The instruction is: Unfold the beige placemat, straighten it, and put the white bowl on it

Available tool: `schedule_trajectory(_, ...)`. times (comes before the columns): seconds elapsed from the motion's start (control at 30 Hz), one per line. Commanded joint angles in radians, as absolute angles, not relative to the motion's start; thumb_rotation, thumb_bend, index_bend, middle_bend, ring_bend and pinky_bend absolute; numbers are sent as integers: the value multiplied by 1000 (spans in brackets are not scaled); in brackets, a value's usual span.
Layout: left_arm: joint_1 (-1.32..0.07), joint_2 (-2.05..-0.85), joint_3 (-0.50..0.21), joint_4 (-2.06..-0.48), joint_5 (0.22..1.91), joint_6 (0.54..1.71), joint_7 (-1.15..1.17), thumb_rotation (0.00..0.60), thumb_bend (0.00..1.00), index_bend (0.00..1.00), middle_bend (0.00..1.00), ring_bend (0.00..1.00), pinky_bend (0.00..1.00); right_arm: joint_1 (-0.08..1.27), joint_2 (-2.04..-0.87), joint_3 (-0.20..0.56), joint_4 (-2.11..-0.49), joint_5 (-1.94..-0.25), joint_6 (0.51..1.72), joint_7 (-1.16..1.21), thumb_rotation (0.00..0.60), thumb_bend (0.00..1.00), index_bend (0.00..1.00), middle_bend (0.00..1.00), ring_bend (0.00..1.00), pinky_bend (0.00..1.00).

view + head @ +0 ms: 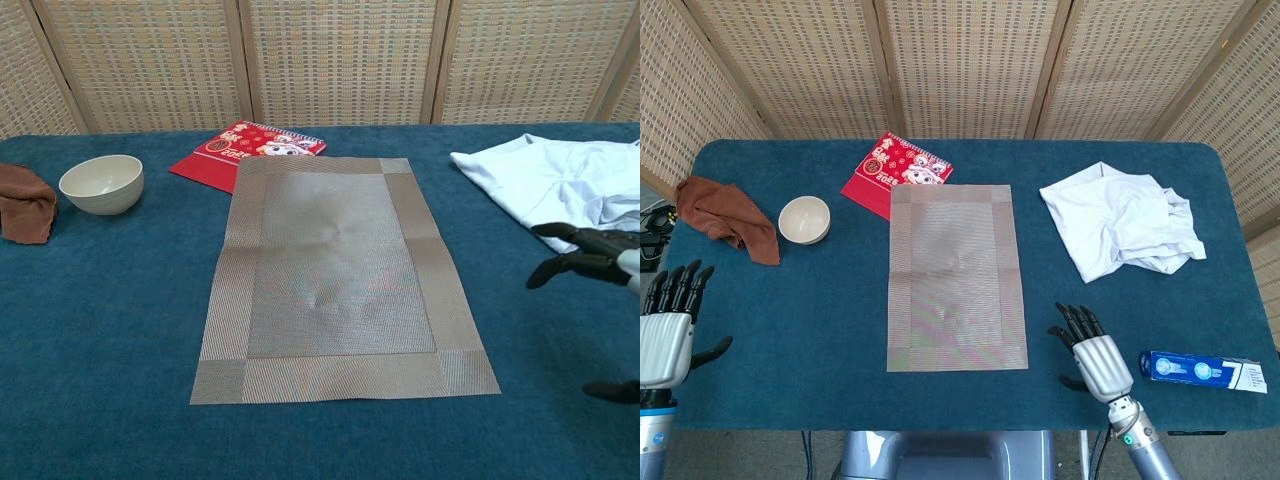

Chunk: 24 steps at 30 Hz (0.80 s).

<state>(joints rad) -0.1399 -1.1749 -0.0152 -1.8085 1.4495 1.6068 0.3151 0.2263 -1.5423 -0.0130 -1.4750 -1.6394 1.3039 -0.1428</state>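
I've got the mat flat and square mid-table, so only the bowl, left of the mat, remains, with both my left hand and right hand spread, empty.

My left hand is raised at my left side, palm-back up, fingers straight and close together pointing away from me, thumb stuck out toward the right hand; it holds nothing. My right hand is out ahead of its silver wrist, fingers spread a little and pointing forward, thumb off to the left, also empty. In the chest view only the right hand's dark fingertips show at the frame edge.
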Motion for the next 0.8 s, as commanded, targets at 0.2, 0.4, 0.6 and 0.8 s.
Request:
schedule_trajectory(0.2,-129,-1164,-30,-1811,1447,1605,316,600,98,60,0,0,0,239,-1642,-18,-1406,-1609,1267,-141,600,212,230,0,0,0)
schedule_trajectory(0.4,-120,-1125,-47,-1844,1425,1601,317,600,98,59,0,0,0,247,-1660,-4,-1390,-1594,1268,-123,600,212,222,0,0,0)
schedule_trajectory(0.6,-111,-1070,-39,-1889,1426,1576,288,600,100,58,0,0,0,255,-1669,0,-1373,-1584,1264,-124,600,212,223,0,0,0)
schedule_trajectory(0.8,-103,-1034,-34,-1917,1436,1569,292,600,101,57,0,0,0,265,-1690,2,-1360,-1571,1250,-116,600,213,229,0,0,0)
